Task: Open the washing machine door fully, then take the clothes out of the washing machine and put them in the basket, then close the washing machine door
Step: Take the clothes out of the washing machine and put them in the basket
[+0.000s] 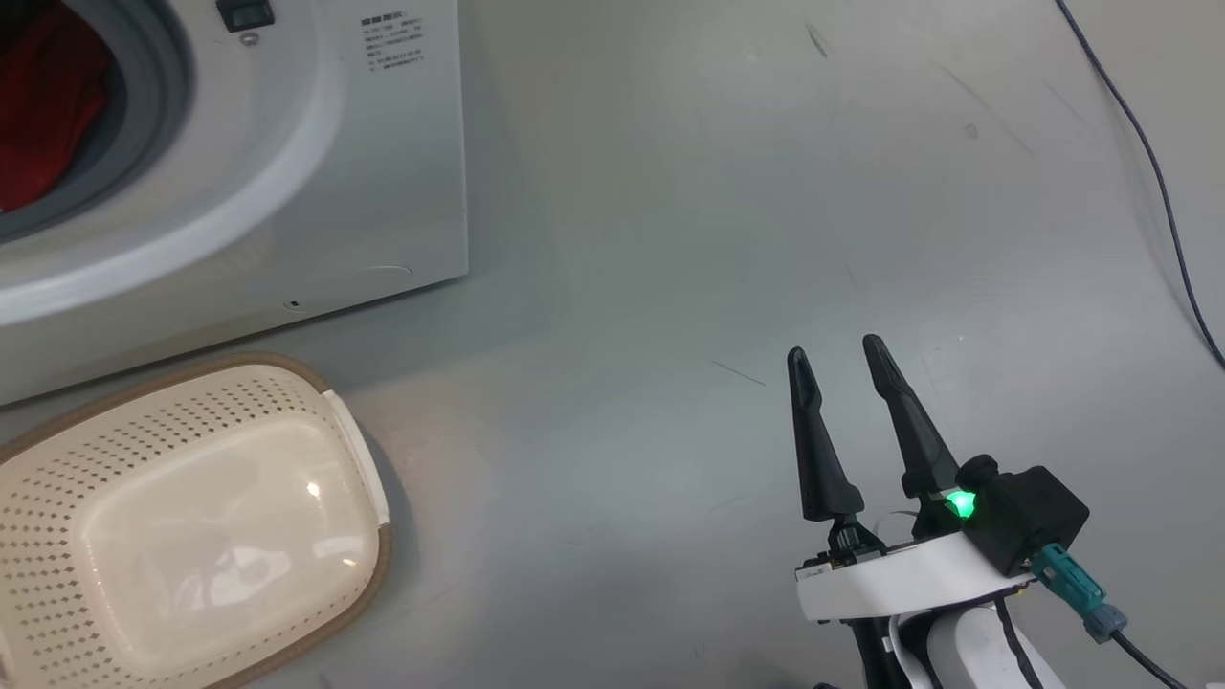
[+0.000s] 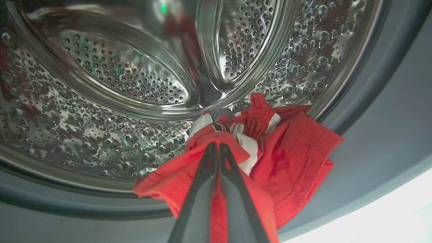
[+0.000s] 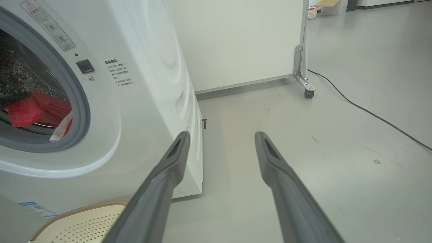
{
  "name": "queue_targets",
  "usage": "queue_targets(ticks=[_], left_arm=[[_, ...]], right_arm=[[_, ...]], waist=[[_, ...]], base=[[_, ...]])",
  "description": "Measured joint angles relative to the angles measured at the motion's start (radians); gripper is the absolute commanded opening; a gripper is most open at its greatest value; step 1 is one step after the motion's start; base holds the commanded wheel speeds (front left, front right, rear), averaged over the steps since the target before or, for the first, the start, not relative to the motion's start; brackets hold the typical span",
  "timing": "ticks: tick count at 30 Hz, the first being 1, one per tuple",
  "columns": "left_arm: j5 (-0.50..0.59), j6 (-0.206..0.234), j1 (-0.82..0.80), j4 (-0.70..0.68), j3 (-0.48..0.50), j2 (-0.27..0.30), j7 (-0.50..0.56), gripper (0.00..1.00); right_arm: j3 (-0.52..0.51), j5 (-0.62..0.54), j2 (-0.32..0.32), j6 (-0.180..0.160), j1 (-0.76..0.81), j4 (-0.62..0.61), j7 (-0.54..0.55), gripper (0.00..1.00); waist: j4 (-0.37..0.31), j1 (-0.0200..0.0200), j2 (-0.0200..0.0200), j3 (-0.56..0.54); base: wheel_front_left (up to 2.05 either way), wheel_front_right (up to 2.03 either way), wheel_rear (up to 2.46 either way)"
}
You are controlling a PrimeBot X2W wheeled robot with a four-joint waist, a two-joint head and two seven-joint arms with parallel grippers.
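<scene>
The white washing machine [image 1: 364, 191] stands at the upper left with its round opening uncovered; the washing machine door is out of view. Inside the steel drum [image 2: 118, 67], my left gripper [image 2: 216, 145] is shut on the red clothes [image 2: 287, 152], which have white trim and drape over the grey seal [image 2: 388, 118]. From outside, the clothes [image 1: 48, 105] [image 3: 37, 109] show as red in the opening. The cream basket [image 1: 373, 574] [image 3: 84, 222] sits on the floor in front of the machine, its glossy bottom bare. My right gripper [image 1: 833, 346] [image 3: 221, 135] hangs open over the floor, right of the machine.
A dark cable [image 1: 1158, 191] [image 3: 371, 114] runs across the grey floor at the right. A white partition [image 3: 243, 40] on a caster [image 3: 308, 92] stands behind the machine. Open floor lies between the basket and my right gripper.
</scene>
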Motion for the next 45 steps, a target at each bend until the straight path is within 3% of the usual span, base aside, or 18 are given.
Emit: queue_targets(ticks=[15,27,36,45], left_arm=[[-0.025,-0.022,0.105,0.026,-0.025,-0.111,-0.184,0.0],[-0.056,-0.034,0.174,0.006,-0.034,-0.148,-0.221,0.0],[-0.056,-0.034,0.201,-0.084,-0.031,-0.159,-0.229,0.0],[-0.065,-0.034,0.208,-0.262,0.058,-0.153,-0.232,0.0]], right_arm=[[-0.078,-0.017,-0.002,0.0,0.025,0.053,0.0,1.0],[-0.097,-0.024,-0.002,0.0,0.047,0.074,0.0,1.0],[-0.099,-0.024,-0.003,0.0,0.052,0.083,0.0,1.0],[-0.091,-0.024,-0.003,0.0,0.064,0.088,0.0,1.0]], waist=[[0.124,0.0,0.0,-0.139],[0.22,-0.0001,0.0,-0.227],[0.273,0.0,0.0,-0.274],[0.296,0.0,0.0,-0.291]], base=[[0.0,0.0,0.0],[0.0,0.0,0.0],[0.0,0.0,0.0],[0.0,0.0,0.0]])
